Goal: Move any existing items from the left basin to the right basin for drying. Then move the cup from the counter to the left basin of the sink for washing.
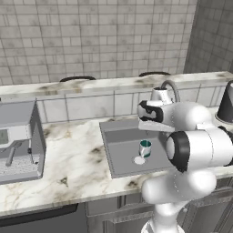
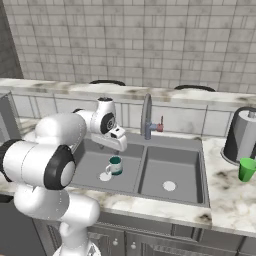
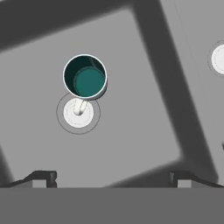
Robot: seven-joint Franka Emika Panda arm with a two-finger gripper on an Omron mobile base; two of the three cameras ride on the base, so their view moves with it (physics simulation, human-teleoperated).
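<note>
A small teal-green cup (image 1: 145, 148) (image 2: 115, 164) (image 3: 85, 76) stands upright in the left basin (image 1: 122, 152) (image 2: 92, 160) (image 3: 131, 118), right beside its pale drain (image 3: 78, 114). A short pale handle on the cup reaches over that drain. My gripper (image 1: 154, 125) (image 2: 114, 144) (image 3: 113, 177) hangs open above the left basin, well above the cup and a little off to its side, with nothing between its fingers. The right basin (image 2: 172, 167) (image 3: 194, 48) holds only its drain. A bright green cup (image 2: 246, 169) stands on the marble counter (image 2: 225, 200) right of the sink.
The curved grey tap (image 1: 171, 87) (image 2: 146, 116) rises behind the divider between the basins. A paper towel roll in a dark holder stands behind the green cup. A coffee machine (image 1: 18, 141) occupies the counter's left end. My own white arm blocks the right basin in the left base view.
</note>
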